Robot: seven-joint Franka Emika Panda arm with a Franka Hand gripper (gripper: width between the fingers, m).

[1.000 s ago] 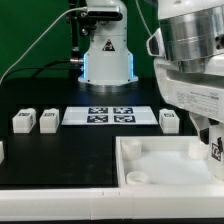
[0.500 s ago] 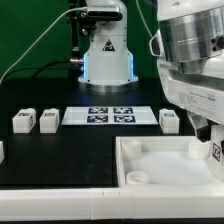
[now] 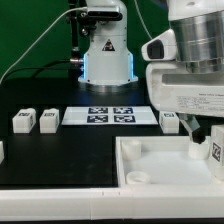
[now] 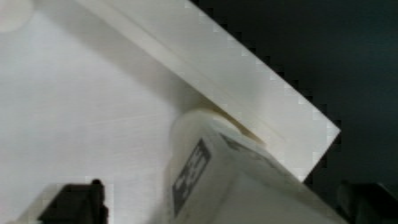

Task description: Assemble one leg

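Over the white tray's [image 3: 160,146] corner — gripper [image 3: 204,138] beside a tagged leg [image 3: 216,151], open, not clamping it.

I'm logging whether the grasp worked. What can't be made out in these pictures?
Gripper: in the exterior view, the arm's bulk and that view's right edge hide whether it grips the leg.
Fingers: the wrist view shows both dark fingertips, each partly cut off by the edge.
Tag on the leg: wrist view, too blurred to read.
Another leg: cut by the exterior view's left edge.
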